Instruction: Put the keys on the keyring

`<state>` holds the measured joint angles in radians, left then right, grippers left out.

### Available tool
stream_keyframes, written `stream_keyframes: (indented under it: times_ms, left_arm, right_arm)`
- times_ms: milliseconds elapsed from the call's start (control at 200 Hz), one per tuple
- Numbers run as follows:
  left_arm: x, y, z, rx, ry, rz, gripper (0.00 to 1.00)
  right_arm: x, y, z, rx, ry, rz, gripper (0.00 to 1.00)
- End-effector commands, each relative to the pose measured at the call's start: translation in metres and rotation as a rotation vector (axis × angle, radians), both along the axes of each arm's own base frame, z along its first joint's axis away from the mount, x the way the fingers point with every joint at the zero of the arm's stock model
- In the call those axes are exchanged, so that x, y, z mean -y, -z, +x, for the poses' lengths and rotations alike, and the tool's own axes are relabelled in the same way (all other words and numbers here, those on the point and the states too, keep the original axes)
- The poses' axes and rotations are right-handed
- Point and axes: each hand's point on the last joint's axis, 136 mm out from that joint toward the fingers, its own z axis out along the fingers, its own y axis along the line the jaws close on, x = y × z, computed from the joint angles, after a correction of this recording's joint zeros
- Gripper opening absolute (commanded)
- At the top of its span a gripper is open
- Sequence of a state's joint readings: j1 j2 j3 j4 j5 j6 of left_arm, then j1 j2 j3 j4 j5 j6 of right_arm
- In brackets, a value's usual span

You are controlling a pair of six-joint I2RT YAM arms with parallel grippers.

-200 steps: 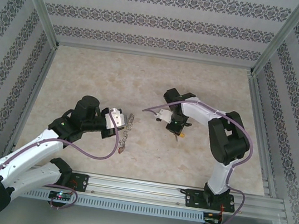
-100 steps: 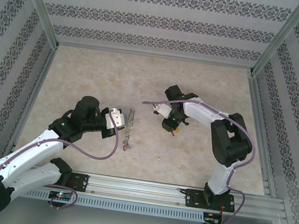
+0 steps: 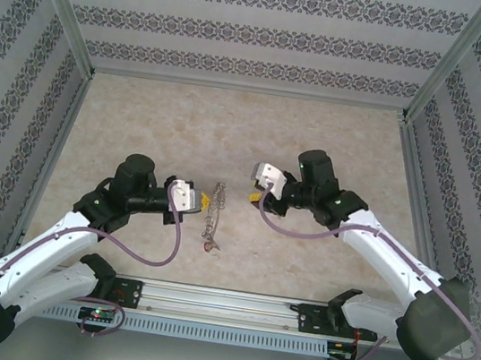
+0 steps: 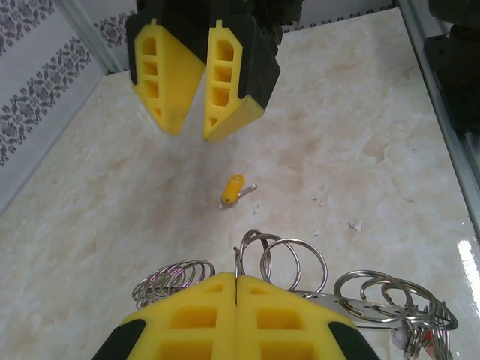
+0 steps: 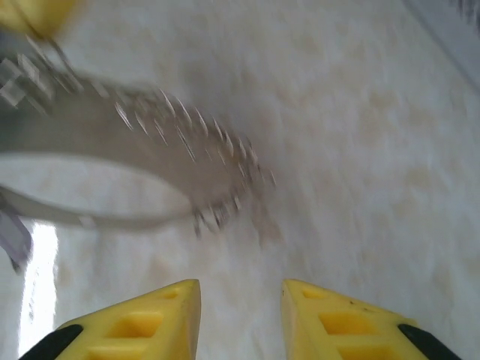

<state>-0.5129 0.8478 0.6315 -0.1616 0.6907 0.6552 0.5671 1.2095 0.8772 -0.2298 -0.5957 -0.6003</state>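
Observation:
My left gripper [image 3: 205,200] is shut on one thin ring of the keyring [image 4: 294,261], its yellow pads [image 4: 202,315] pressed flat together around the wire. The keyring [image 3: 211,216] is a silver strip fringed with many small rings and trails toward the near edge. An orange-yellow key [image 4: 233,190] lies loose on the marble between the two grippers. My right gripper [image 4: 193,129] faces the left one a little farther on, open, with nothing between its fingers. In the right wrist view the right gripper [image 5: 240,300] hovers open before the blurred keyring [image 5: 150,150].
A small reddish piece [image 3: 210,247] hangs at the near end of the keyring. The marble table [image 3: 167,124] is walled by patterned panels, with a metal rail [image 3: 231,304] along the near edge. Small white crumbs [image 4: 355,224] dot the marble.
The right gripper has opened, and its arm has swung out and backed off slightly to the left. The orange-yellow key it carried now lies on the table. The left gripper shifted the keyring slightly right.

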Motion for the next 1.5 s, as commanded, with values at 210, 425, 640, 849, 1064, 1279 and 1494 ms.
stream_keyframes:
  times_ms: [210,425,640,849,1064,1279,1494]
  left_arm:
    - [0.004,-0.031,0.004,0.108,0.022,-0.078,0.0]
    - [0.005,-0.03,0.008,0.098,0.015,-0.071,0.0]
    - [0.006,-0.027,0.013,0.082,0.001,-0.067,0.0]
    - [0.006,-0.027,0.017,0.069,-0.026,-0.085,0.0]
    - [0.007,-0.023,0.021,0.034,-0.044,-0.092,0.0]
    - [0.007,-0.02,0.026,0.014,-0.062,-0.088,0.0]
    - [-0.001,-0.014,0.044,-0.085,-0.197,-0.088,0.04]
  right_arm:
    - [-0.051,-0.029,-0.034,-0.094,-0.259,0.155,0.4]
    - [-0.061,-0.016,-0.048,-0.207,-0.298,0.135,0.43]
    - [-0.065,-0.012,-0.053,-0.233,-0.307,0.125,0.41]
    - [-0.073,-0.007,-0.053,-0.256,-0.305,0.116,0.37]
    - [-0.079,0.003,-0.05,-0.227,-0.275,0.091,0.17]
    - [-0.071,0.0,-0.049,-0.134,-0.255,0.097,0.0]
    - [-0.057,0.001,-0.053,0.013,-0.268,0.065,0.0]
